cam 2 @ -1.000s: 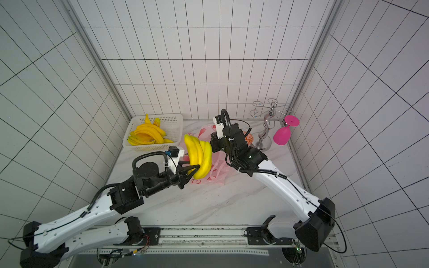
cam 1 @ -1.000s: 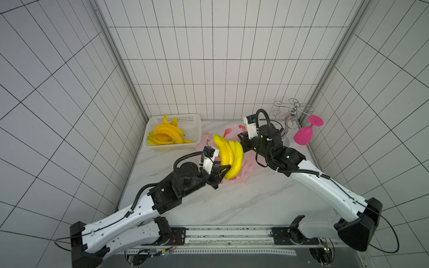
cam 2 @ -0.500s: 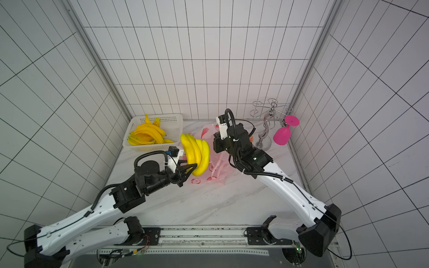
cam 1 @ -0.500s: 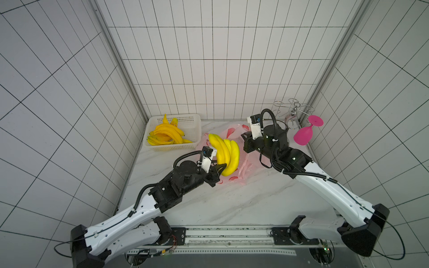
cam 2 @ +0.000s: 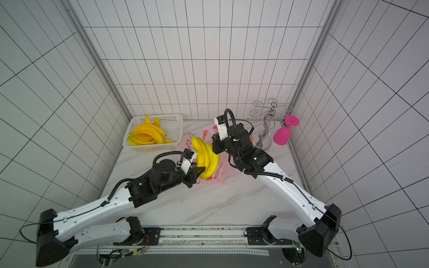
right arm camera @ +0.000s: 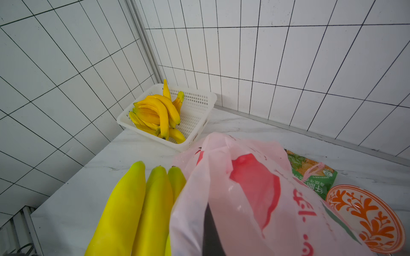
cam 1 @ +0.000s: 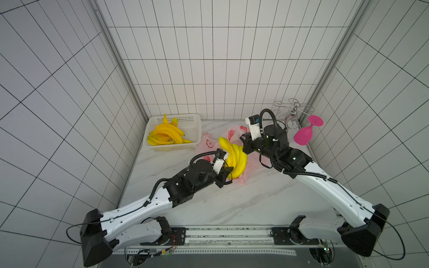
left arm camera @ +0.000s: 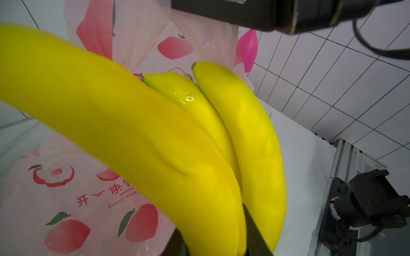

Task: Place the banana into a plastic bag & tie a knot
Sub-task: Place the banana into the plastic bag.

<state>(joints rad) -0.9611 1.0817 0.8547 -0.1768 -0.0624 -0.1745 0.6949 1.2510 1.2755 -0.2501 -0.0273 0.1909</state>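
My left gripper (cam 1: pixel 226 175) (cam 2: pixel 196 174) (left arm camera: pixel 213 232) is shut on the stem end of a yellow banana bunch (cam 1: pixel 234 160) (cam 2: pixel 206 157) (left arm camera: pixel 155 133), holding it above the table with its tips up. Under and behind the bunch is the pink plastic bag (cam 1: pixel 209 143) (cam 2: pixel 204 134) (left arm camera: pixel 66 199), printed with red peaches. My right gripper (cam 1: pixel 243 141) (cam 2: pixel 214 143) (right arm camera: pixel 210 232) is shut on a raised edge of the bag (right arm camera: pixel 244 188). In the right wrist view the banana (right arm camera: pixel 133 210) stands right beside that lifted edge, outside the film.
A white basket (cam 1: pixel 173 147) (right arm camera: pixel 195 133) with more bananas stands at the back left. A pink wine glass (cam 1: pixel 303 135) hangs on a metal rack (cam 1: pixel 293 116) at the back right. An orange-patterned bowl (right arm camera: pixel 366 219) and a green packet (right arm camera: pixel 310 177) lie behind the bag.
The banana bunch swayed a little to the left and back to the right in my left gripper. My right gripper kept hold of the bag and barely shifted.
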